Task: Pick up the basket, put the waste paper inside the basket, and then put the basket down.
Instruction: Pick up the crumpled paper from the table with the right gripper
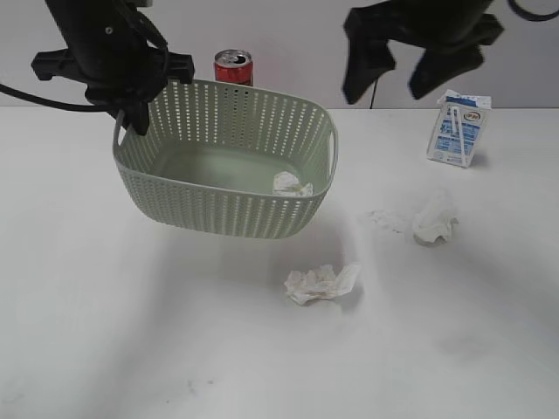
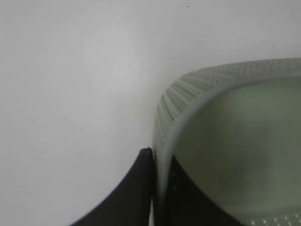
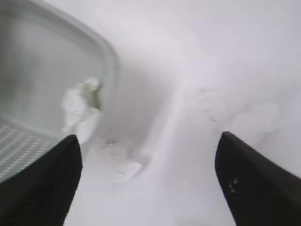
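My left gripper (image 1: 133, 118) is shut on the left rim of the sage-green basket (image 1: 218, 209) and holds it tilted above the table; the wrist view shows the jaws (image 2: 160, 162) pinching the basket wall (image 2: 188, 94). One white paper wad (image 1: 291, 184) lies inside the basket, also seen in the right wrist view (image 3: 81, 110). Two more wads lie on the table, one in front of the basket (image 1: 321, 283), one to the right (image 1: 434, 220). My right gripper (image 1: 389, 77) is open and empty, high above the table right of the basket (image 3: 56, 42).
A red drink can (image 1: 233, 67) stands behind the basket. A blue-and-white drink carton (image 1: 458, 128) stands at the back right. The white table (image 1: 131, 332) stretches to the front.
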